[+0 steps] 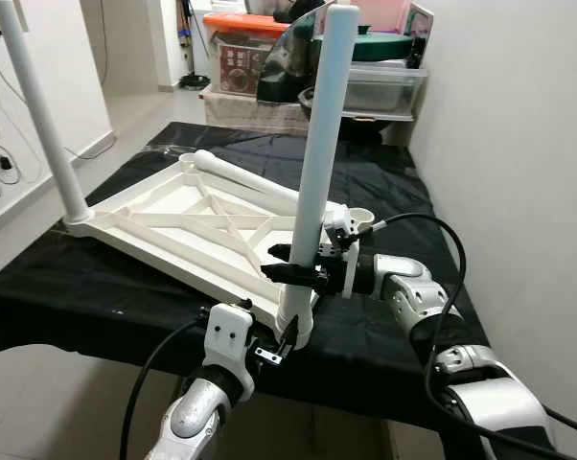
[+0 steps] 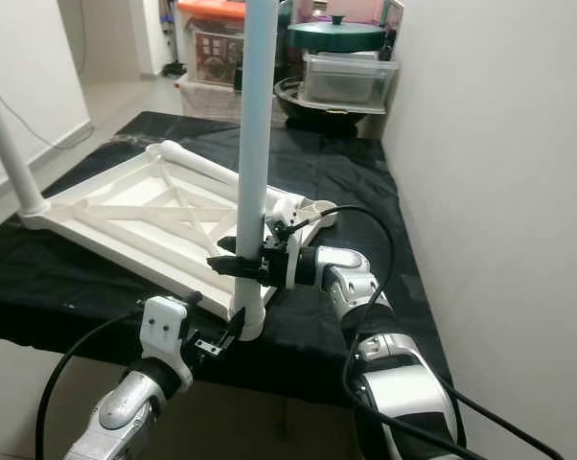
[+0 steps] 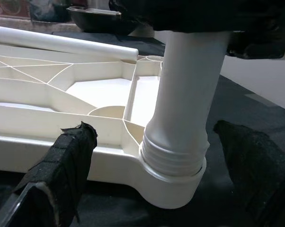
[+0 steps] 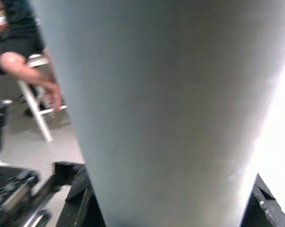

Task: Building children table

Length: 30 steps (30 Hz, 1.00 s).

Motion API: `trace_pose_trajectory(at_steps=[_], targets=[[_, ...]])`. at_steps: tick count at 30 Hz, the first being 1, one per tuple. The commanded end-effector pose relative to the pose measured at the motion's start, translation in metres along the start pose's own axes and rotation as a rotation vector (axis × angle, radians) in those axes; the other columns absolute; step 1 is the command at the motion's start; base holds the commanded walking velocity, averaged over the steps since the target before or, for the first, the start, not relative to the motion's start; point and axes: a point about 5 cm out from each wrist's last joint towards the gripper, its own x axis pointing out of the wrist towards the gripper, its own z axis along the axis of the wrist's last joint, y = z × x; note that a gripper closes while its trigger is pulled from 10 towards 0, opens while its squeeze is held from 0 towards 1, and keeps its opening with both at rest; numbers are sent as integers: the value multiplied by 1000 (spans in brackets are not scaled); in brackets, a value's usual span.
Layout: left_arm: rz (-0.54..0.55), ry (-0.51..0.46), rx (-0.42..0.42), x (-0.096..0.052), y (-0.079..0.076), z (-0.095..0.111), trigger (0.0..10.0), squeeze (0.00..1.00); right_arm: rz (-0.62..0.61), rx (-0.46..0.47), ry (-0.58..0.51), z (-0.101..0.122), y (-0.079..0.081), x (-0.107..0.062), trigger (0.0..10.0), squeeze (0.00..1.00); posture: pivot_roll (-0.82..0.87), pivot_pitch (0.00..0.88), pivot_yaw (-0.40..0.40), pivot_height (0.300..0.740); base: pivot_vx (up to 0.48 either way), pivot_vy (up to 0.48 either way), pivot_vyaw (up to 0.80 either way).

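The white plastic children's tabletop with its ribbed underside is laid upside down on the black cloth-covered worktop, so that its corner sockets face upward and the legs can be set in from above. One tall white cylindrical leg is already standing at the far left corner, and a loose white tube leg is lying across the frame, kept within reach.

A second upright white plastic leg is seated in the near corner socket, at the edge of the worktop closest to the robot. The right gripper is clenched around this leg a little above its base — the jaws are seen wrapped on either side of the tube, presumably to keep it vertical and to turn it. The threaded collar at the leg's foot is partly exposed above the socket, so the leg is judged not yet fully screwed home.

The left gripper is held low beside the socket with its jaws spread apart, the padded fingers on either side of the leg base but touching nothing — a position judged suited to bracing the corner while the leg is tightened
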Motion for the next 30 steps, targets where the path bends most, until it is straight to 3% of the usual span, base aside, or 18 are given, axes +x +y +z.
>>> trace_pose_trajectory(at_steps=[1, 3, 7, 8, 11, 12, 15, 18, 19, 20, 22, 23, 24, 25, 27, 28, 29, 30], targets=[[-2, 15, 3, 1, 0, -4, 10000, 0, -190, 55, -39, -10, -9, -6, 0, 0, 153, 0, -66, 740, 0, 0, 0], [-2, 16, 2, 1, 0, -4, 10000, 0, -242, 71, -41, -11, -12, -8, 0, 0, 153, 0, -66, 740, 0, 0, 0], [-1, 16, 0, 1, 1, -4, 10000, 0, -775, 83, -11, -22, -39, -34, 0, 0, 145, 0, -60, 740, 0, 0, 0], [-1, 16, 0, 1, 1, -4, 10000, 0, -775, 83, -11, -22, -39, -34, 0, 0, 145, 0, -60, 740, 0, 0, 0], [-4, 17, 0, 2, 1, -4, 10000, 0, -1434, 129, 32, -34, -56, -90, 0, 0, 137, 0, -58, 740, 0, 0, 0], [-4, 17, 0, 2, 1, -4, 10000, 0, -1434, 129, 32, -34, -56, -90, 0, 0, 137, 0, -58, 740, 0, 0, 0], [-4, 17, 1, 3, 1, -4, 10000, 0, -1725, 196, 7, -42, -51, -104, 0, 0, 134, 0, -58, 740, 0, 0, 0], [-4, 17, 1, 4, 1, -4, 10000, 0, -1769, 226, 0, -45, -48, -100, 0, 0, 134, 0, -59, 740, 0, 0, 0], [-4, 17, 1, 4, 1, -4, 10000, 0, -1781, 258, -13, -47, -45, -89, 0, 0, 137, 0, -60, 740, 0, 0, 0], [-3, 17, 1, 4, 1, -4, 10000, 0, -1746, 272, -40, -46, -43, -77, 745, 0, 137, 0, -60, 740, 0, 0, 0], [-3, 17, 1, 4, 1, -4, 10000, 0, -1746, 272, -40, -46, -43, -77, 745, 0, 137, 0, -60, 740, 0, 0, 0], [-3, 16, 1, 4, 1, -4, 10000, 0, -1681, 260, -80, -41, -42, -64, 10000, 0, 137, 0, -61, 740, 0, 0, 0], [-3, 16, 1, 4, 1, -4, 10000, 0, -1681, 260, -80, -41, -42, -64, 10000, 0, 137, 0, -61, 740, 0, 0, 0], [-2, 17, 0, 4, 1, -4, 10000, 0, -1573, 202, -138, -32, -41, -49, 10000, 1000, 133, 0, -59, 740, 0, 0, 0], [-3, 18, -2, 5, 1, -4, 10000, 0, -1412, 102, -217, -17, -38, -33, 10000, 949, 128, 0, -58, 740, 0, 0, 0], [-3, 18, -2, 5, 1, -4, 10000, 0, -1412, 102, -217, -17, -38, -33, 10000, 949, 128, 0, -58, 740, 0, 0, 0], [-3, 18, -3, 5, 1, -4, 10000, 0, -1360, 71, -246, -12, -37, -30, 10000, 631, 127, 0, -58, 740, 0, 0, 0], [-4, 18, -3, 5, 1, -4, 10000, 0, -1300, 71, -272, -9, -37, -29, 10000, 0, 126, 0, -58, 740, 0, 0, 0]])
